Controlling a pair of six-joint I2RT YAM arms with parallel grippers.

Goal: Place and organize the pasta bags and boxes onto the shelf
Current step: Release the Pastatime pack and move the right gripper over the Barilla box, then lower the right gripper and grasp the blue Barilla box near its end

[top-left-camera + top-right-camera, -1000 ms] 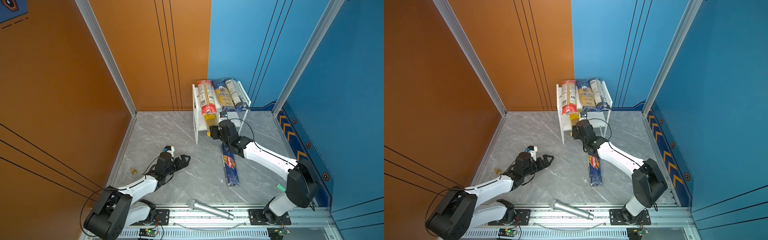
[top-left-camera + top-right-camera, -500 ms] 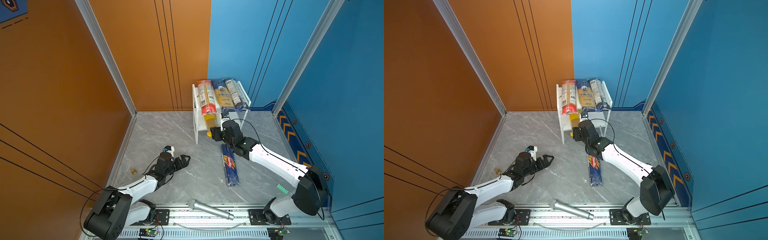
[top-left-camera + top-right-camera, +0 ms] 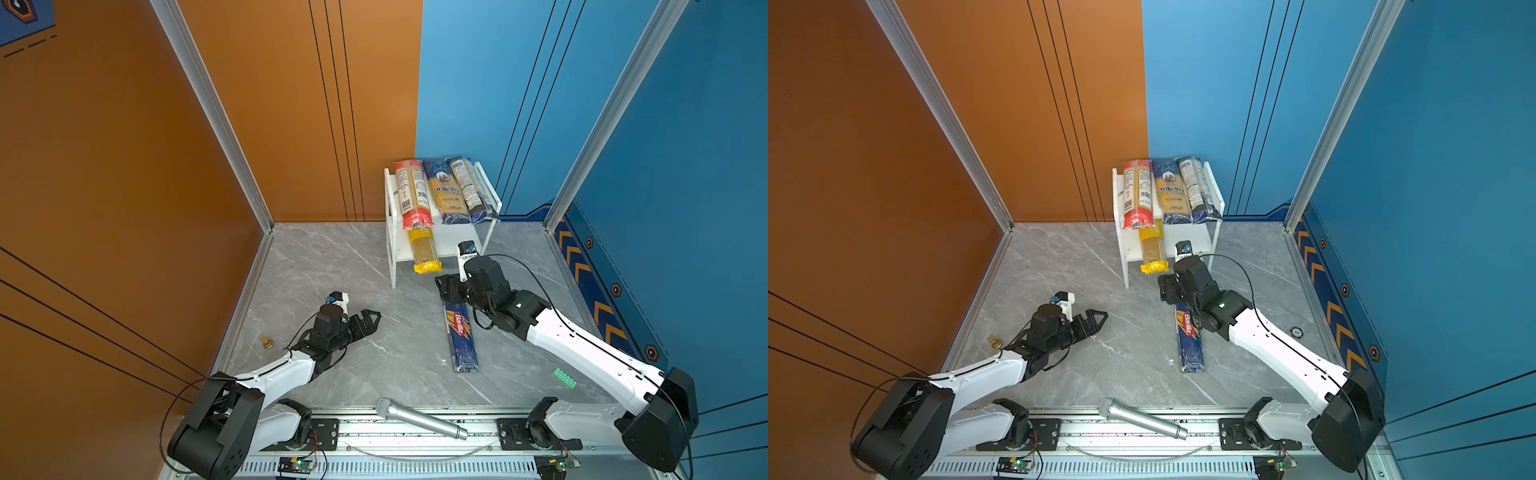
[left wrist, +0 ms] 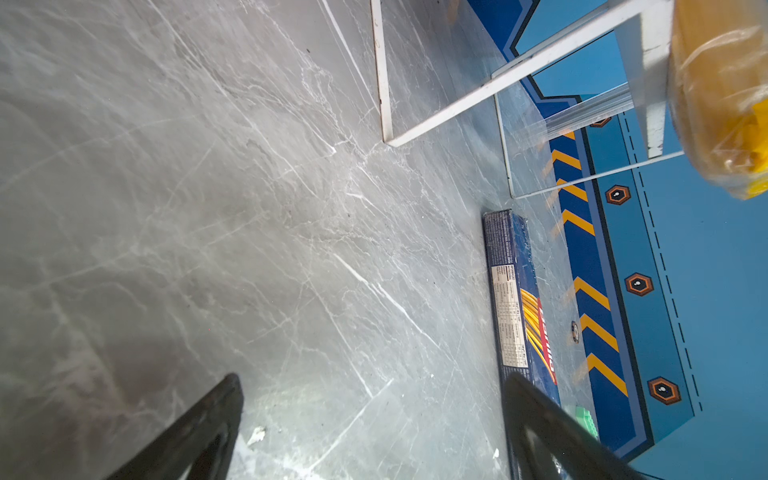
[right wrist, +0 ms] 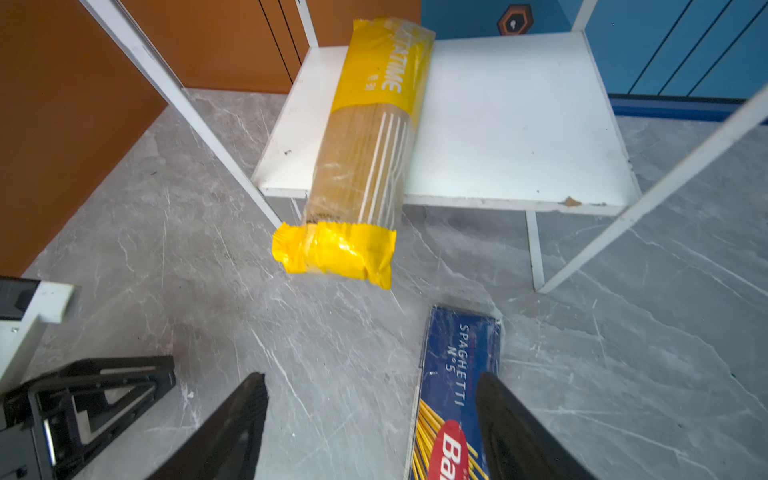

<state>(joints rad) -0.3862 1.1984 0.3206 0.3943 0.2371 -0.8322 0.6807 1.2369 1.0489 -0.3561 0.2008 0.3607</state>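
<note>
A: Items pending?
B: One. Blue box (image 3: 460,332) lies flat on the grey floor (image 3: 332,270), not yet on the shelf (image 3: 457,245). Three bags (image 3: 446,195) are on the top tier. The yellow bag (image 3: 424,249) is on the lower board, w/ its end overhanging the front edge.
A: Box orientation?
B: Long axis runs from the shelf front back toward the arm bases. Far end stops just short of the shelf, roughly in line w/ the bare half of the lower board, beside the yellow bag.
A: Nearest arm?
B: R gripper (image 5: 369,386), over the box's shelf-side end; well above it. L gripper (image 3: 365,322) is well apart, low over bare floor.
A: Finger state?
B: R: fingers (image 5: 511,428) spread, nothing btwn them. The wrist view shows one finger over the box and the other over bare floor, so the box sits to one side of the gap, not centred. L: spread wide, empty.
A: Assessment?
B: The opening runs across the box's narrow width, which suits a crosswise pinch. In my judgement it needs a sideways shift toward the box before descent. Risk: w/ a grip so near one end, the long box may droop or pivot.
</note>
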